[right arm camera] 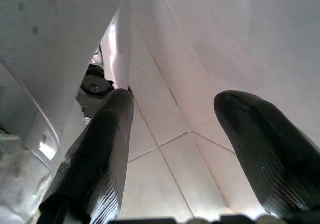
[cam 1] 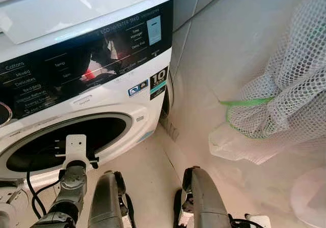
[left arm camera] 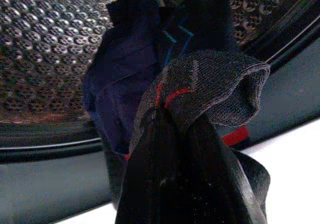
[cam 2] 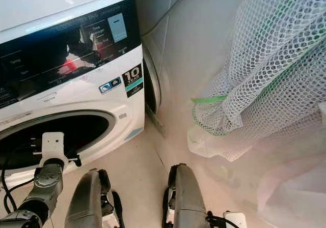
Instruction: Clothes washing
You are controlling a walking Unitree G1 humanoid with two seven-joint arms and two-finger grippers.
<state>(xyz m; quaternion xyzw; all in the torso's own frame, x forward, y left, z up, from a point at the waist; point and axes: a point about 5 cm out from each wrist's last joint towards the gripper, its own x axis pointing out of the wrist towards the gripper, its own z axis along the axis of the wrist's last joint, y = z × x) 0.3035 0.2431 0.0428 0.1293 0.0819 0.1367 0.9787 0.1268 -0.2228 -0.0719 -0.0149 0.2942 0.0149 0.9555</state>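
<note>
Your left gripper (left arm camera: 180,134) pinches a dark grey sock (left arm camera: 210,89) at the perforated steel drum (left arm camera: 45,59), 10 o'clock. Right gripper (right arm camera: 175,149) gapes wide, idle. Risk: the sock snags on the door rim and drops outside.

The washing machine (cam 1: 86,85) is cut off at the frame's left edge, its panel lettering partly washed out by reflections; the mesh laundry bag (cam 2: 265,85) runs off the right.
</note>
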